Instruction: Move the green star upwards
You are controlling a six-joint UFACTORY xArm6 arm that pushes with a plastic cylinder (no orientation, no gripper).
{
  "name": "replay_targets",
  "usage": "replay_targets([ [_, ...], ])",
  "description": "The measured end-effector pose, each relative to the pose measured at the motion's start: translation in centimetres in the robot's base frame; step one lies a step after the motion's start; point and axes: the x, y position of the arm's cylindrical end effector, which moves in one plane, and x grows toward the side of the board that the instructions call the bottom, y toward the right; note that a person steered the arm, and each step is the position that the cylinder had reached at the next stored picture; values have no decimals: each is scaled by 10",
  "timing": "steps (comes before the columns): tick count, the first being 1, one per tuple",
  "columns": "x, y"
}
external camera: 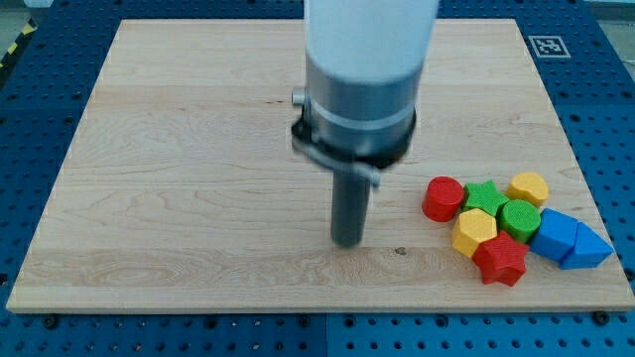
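The green star [483,195] lies in a tight cluster of blocks at the view's lower right of the wooden board [179,149]. It touches the red cylinder [444,198] on its left and the green cylinder [519,217] at its lower right. My tip [346,242] rests on the board to the left of the cluster, well apart from the green star and slightly lower than it in the view.
Around the star: a yellow heart [528,187] at its upper right, a yellow hexagon [475,231] below it, a red star [502,260] at the bottom, and two blue blocks [571,239] at the right. The arm's body [359,89] hangs over the board's middle.
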Motion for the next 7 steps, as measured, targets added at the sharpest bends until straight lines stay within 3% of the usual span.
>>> replay_targets([
  [1, 37, 10],
  [7, 38, 58],
])
